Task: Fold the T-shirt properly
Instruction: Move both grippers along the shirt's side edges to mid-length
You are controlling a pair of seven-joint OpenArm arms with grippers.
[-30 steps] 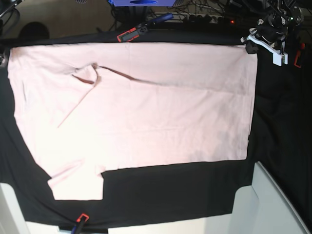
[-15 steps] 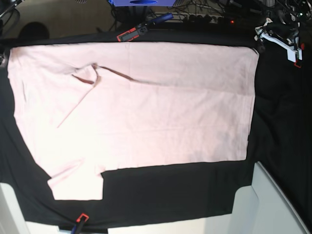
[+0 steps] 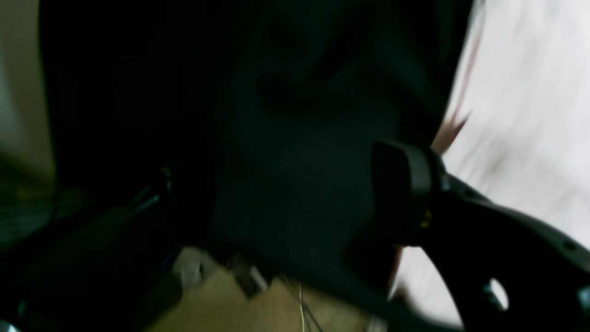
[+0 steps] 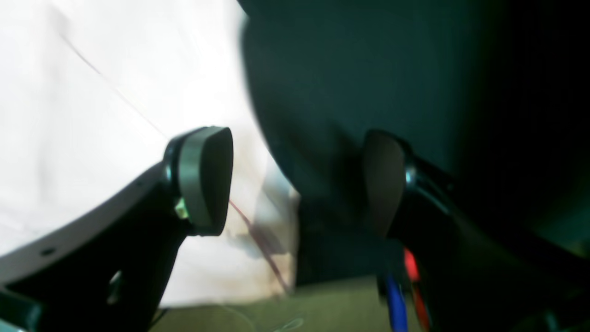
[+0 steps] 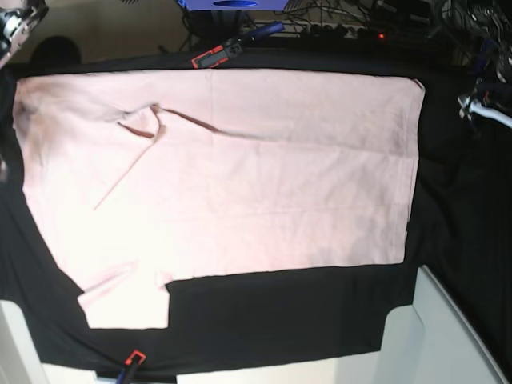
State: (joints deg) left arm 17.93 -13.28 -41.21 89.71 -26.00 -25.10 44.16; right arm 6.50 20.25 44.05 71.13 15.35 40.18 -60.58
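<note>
The pale pink T-shirt [image 5: 240, 176] lies spread flat on the black table cloth [image 5: 320, 312], plain side up, with one sleeve [image 5: 128, 300] at the near left and a small fold [image 5: 148, 124] near the far left. My left gripper [image 5: 482, 108] hovers off the shirt's right edge, over the black cloth. In the left wrist view the gripper [image 3: 281, 189] is open and empty, with the T-shirt [image 3: 530, 115] to its right. My right gripper [image 5: 16, 20] is at the far left corner. In the right wrist view it [image 4: 295, 184] stands open over the T-shirt's edge [image 4: 92, 115], holding nothing.
Red-and-black clamps [image 5: 212, 56] [image 5: 132, 358] pin the black cloth at the far and near edges. A blue box [image 5: 232, 4] and cables [image 5: 360, 24] lie behind the table. White arm bases [image 5: 436, 336] rise at the near right and near left corners.
My left gripper opened, let go of the shirt's far right corner and moved right and nearer, off the shirt. The right gripper has moved nearer at the far left.
</note>
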